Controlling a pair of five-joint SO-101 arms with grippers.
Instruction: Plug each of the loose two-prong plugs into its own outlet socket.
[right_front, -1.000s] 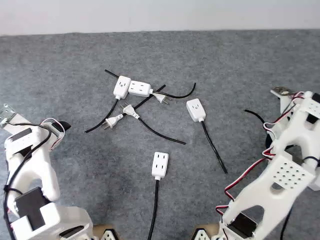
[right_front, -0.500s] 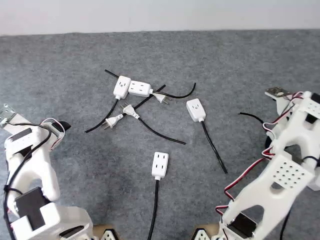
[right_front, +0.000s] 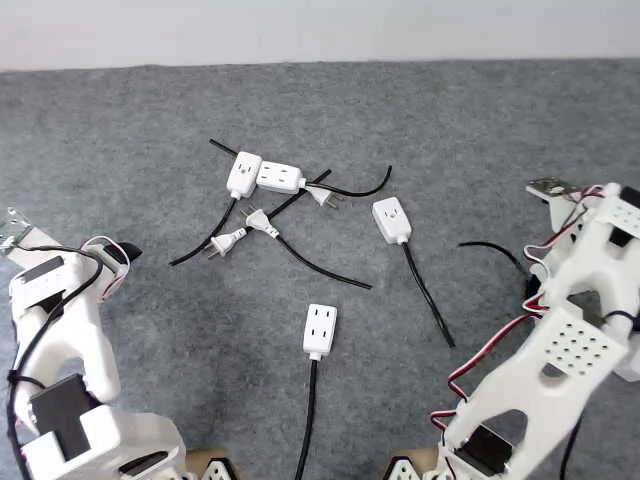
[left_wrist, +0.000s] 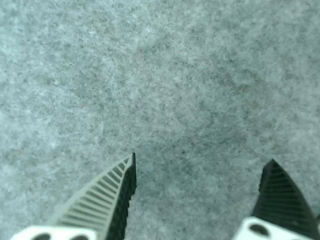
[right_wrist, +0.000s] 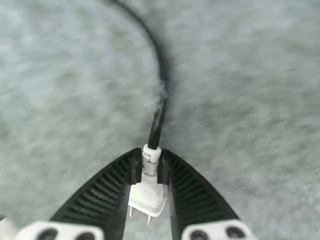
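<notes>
My right gripper (right_wrist: 149, 155) is shut on a white two-prong plug (right_wrist: 147, 192), prongs toward the wrist, and its black cord (right_wrist: 160, 90) runs off over the grey carpet. From above that cord (right_front: 490, 248) curls out beside the right arm (right_front: 580, 280). Two white sockets (right_front: 243, 174) (right_front: 280, 177) lie side by side at the back. A third socket (right_front: 391, 219) lies in the middle, another (right_front: 320, 330) near the front. Three loose plugs (right_front: 229, 241) (right_front: 262, 221) (right_front: 325, 198) lie among crossed cords. My left gripper (left_wrist: 201, 162) is open over bare carpet at the front left.
Grey carpet (right_front: 480, 120) covers the table up to a pale wall (right_front: 320, 30) at the back. The sockets' black cords (right_front: 425, 290) trail forward and sideways across the middle. Both arm bases stand at the front edge.
The right arm has shifted slightly left and the held plug's black cord has swung left and forward over the carpet. The left arm has not moved.
</notes>
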